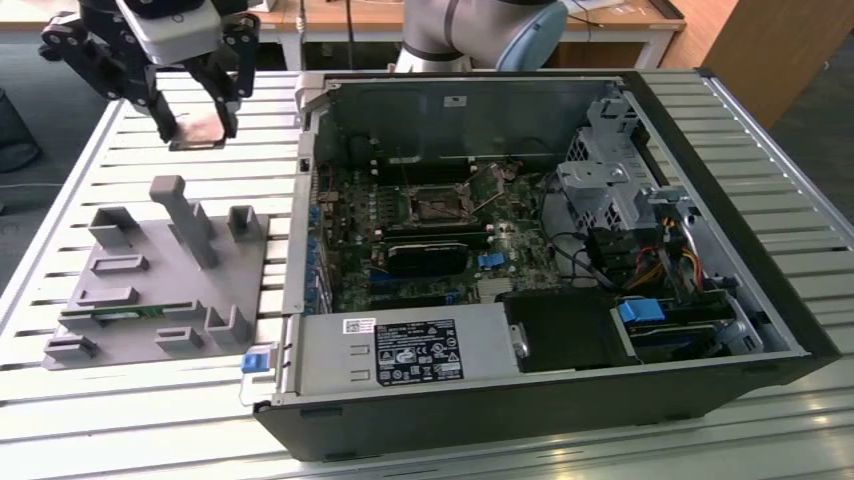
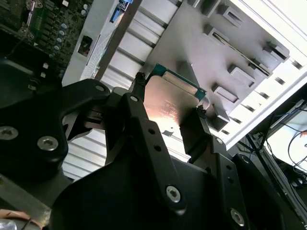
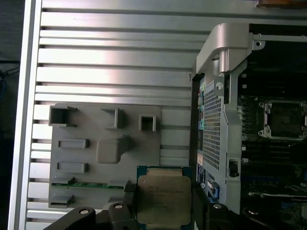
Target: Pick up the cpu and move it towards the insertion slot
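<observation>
Holding the cpu [image 1: 200, 131] clear of the table, the gripper [image 1: 198, 128] hangs over the slatted bench, up beyond the grey tray [image 1: 134, 300] and to the exterior view's left of the open computer case [image 1: 747, 250]. The insertion slot [image 1: 437, 204] sits on the board inside that case, well apart from the chip, with its metal frame showing around a dark square.

In the second wrist view the two black fingers [image 2: 139, 120] are clamped on opposite edges of the cpu [image 2: 168, 108], its shiny lid catching the light and a strip of green rim showing at the far edge. The grey tray [image 2: 225, 52] lies below and beyond it, apart from the chip.

In the first wrist view the cpu [image 3: 164, 194] sits square between the fingers [image 3: 199, 206], above the bench beside the grey tray [image 3: 86, 163] and near the case wall [image 3: 213, 129]. The insertion slot [image 3: 284, 118] appears deeper inside the case, across that wall.

By my reading the pick-up is done and the carry is in hand, with most of the travel left. Reaching the socket calls for clearing the case wall while keeping the chip level and firmly pinched.
</observation>
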Controlling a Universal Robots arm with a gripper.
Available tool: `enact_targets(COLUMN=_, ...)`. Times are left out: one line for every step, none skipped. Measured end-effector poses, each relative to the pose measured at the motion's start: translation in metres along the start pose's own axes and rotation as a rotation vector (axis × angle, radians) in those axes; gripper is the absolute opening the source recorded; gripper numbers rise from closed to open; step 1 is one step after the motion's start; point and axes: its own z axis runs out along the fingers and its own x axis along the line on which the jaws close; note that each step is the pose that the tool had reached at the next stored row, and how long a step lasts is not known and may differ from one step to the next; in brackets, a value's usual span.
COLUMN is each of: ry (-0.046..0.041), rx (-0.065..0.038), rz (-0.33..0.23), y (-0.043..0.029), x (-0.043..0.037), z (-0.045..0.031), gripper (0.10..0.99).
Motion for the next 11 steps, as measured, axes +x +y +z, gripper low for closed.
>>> enact_targets(ry=-0.0001, rx=0.000, rz=0.000, y=0.0001, x=-0.0018, z=0.0000, gripper=0.541)
enact_targets(ry=-0.0001, rx=0.000, rz=0.000, y=0.0003, x=-0.0036, z=0.0000, gripper=0.541)
enact_targets(ry=-0.0001, rx=0.000, rz=0.000, y=0.0004, x=-0.0054, z=0.0000, gripper=0.541)
enact_targets(ry=-0.0001, rx=0.000, rz=0.000, y=0.0006, x=-0.0072, z=0.0000, gripper=0.541)
enact_targets(ry=-0.0002, rx=0.000, rz=0.000, y=0.0007, x=-0.0091, z=0.0000, gripper=0.541)
enact_targets(ry=-0.0002, rx=0.000, rz=0.000, y=0.0009, x=-0.0112, z=0.0000, gripper=0.541)
enact_targets(ry=-0.0001, rx=0.000, rz=0.000, y=0.0010, x=-0.0132, z=-0.0001, gripper=0.541)
enact_targets(ry=-0.0002, rx=0.000, rz=-0.001, y=0.0012, x=-0.0150, z=-0.0001, gripper=0.541)
enact_targets(ry=-0.0001, rx=0.000, rz=-0.001, y=0.0014, x=-0.0170, z=-0.0001, gripper=0.541)
enact_targets(ry=-0.0001, rx=0.000, rz=-0.001, y=0.0016, x=-0.0190, z=-0.0002, gripper=0.541)
enact_targets(ry=-0.0001, rx=0.000, rz=-0.001, y=0.0018, x=-0.0210, z=-0.0002, gripper=0.541)
